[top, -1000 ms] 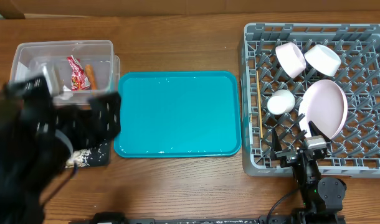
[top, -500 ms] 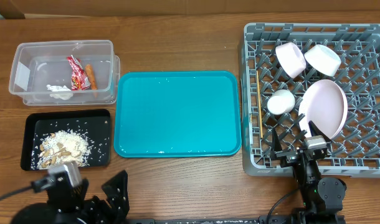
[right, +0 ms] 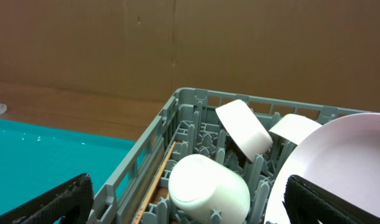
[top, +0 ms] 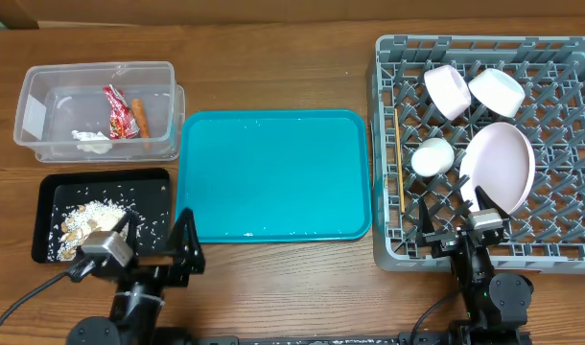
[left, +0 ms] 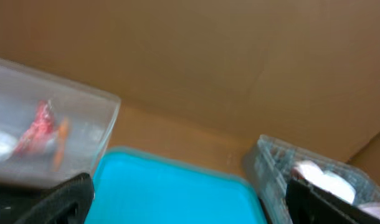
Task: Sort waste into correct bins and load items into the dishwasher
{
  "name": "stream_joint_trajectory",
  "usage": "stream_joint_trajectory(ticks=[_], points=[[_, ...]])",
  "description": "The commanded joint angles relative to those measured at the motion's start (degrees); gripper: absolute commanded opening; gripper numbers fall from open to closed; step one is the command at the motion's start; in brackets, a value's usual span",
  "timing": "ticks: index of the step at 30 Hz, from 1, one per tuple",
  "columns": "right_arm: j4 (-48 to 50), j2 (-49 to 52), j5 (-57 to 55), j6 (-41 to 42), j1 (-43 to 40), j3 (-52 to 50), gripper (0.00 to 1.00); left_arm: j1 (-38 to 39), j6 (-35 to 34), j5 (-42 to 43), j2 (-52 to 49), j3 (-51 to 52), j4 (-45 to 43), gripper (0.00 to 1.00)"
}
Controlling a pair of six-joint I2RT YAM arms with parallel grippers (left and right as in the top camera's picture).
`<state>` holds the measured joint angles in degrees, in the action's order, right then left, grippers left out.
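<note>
Four kinds of trash are already in the bins. The white tissue [top: 91, 140], the red wrapper [top: 118, 113] and the carrot bit [top: 138, 117] lie in the clear tub [top: 96, 65]. The crumbs [top: 91, 222] lie in the black tray [top: 45, 192].

The plate [top: 503, 165], one bowl [top: 448, 91], the other bowl [top: 497, 90], the cup [top: 432, 157] and the chopsticks [top: 396, 134] are all in the grey rack [top: 561, 240]. The teal tray [top: 273, 172] has nothing on it. The job looks almost done to me.

Both claws are wide open and hold nothing. The left claw [left: 189, 183] sits low at the front of the counter [top: 273, 77], right by the black tray's corner. If that arm swings sideways, it could hit the tray and spill crumbs on the wood.

The right claw [right: 187, 180] is at the near edge of the rack, close to the plate. The plate leans on the pegs. A bump from that arm could tip it onto the cup.

The carrot is food, but it lies with the wrapper. That may be the wrong bin.
</note>
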<state>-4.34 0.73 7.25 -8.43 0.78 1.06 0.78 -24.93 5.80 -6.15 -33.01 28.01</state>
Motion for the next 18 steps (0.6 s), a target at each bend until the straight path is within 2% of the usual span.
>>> stream_joint_trajectory(ticks=[1, 6, 10, 15, 18], points=[[0.2, -0.6, 0.1, -0.2, -0.2, -0.6, 1.00, -0.2, -0.5, 2.5, 3.6, 9.3, -10.5, 1.00], [0.2, -0.6, 0.1, -0.2, -0.2, -0.6, 1.00, -0.2, -1.5, 2.8, 6.0, 19.8, -24.6, 1.00], [0.2, -0.6, 0.1, -0.2, -0.2, -0.6, 1.00, -0.2, -1.5, 1.9, 5.9, 25.4, -29.9, 1.00], [0.2, -0.6, 0.1, -0.2, -0.2, -0.6, 1.00, -0.2, -1.5, 0.6, 6.0, 32.5, -32.8, 0.99], [0.2, -0.6, 0.1, -0.2, -0.2, -0.6, 1.00, 0.0, -0.4, -0.6, 6.0, 32.7, -28.0, 0.98]])
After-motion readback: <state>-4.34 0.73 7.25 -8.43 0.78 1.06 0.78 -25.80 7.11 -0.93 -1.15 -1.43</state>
